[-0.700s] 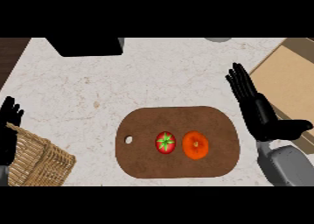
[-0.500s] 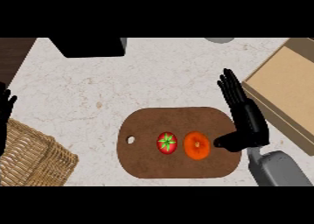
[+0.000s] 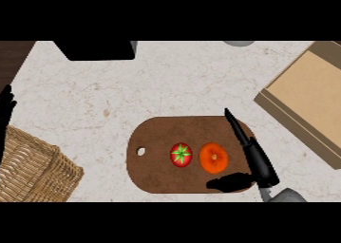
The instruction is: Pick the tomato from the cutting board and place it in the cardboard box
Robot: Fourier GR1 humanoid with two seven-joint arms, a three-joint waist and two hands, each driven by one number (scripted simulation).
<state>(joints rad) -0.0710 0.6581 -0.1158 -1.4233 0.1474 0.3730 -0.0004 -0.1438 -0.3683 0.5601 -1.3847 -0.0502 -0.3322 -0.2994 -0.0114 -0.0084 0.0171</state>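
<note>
Head view: open right robot hand beside orange fruit on cutting board.

This is a kitchen, seen from above: a pale marble-like counter carries a brown wooden cutting board with a tomato and an orange fruit on it. Left of the board stands a woven basket, and to the upper right of the board a cardboard box.
</note>
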